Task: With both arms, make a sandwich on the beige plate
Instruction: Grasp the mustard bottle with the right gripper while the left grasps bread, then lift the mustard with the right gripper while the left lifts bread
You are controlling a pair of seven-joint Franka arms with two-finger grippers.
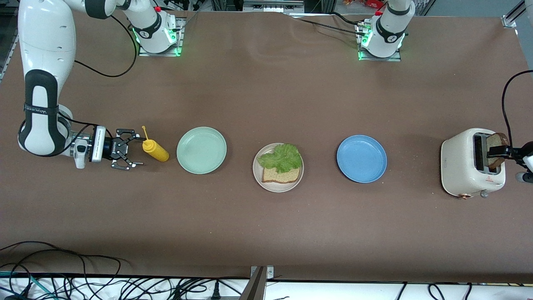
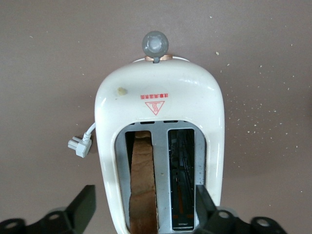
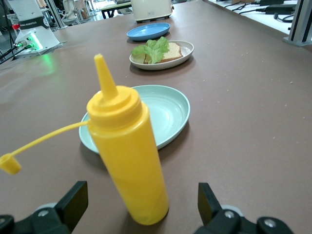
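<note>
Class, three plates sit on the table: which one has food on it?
The beige plate, the middle one, holding bread and lettuce; the mint-green and blue plates are bare.

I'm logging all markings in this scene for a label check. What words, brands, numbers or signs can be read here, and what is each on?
Cream-white toaster: red triangle warning sign holding wavy lines, with a row of red characters above it, too small to read.
White right robot arm: a line of grey lettering on its black band, too blurred to read.
White left robot arm: lettering ending in "ROBOTICS" near its base.
Nothing else carries readable text.
</note>
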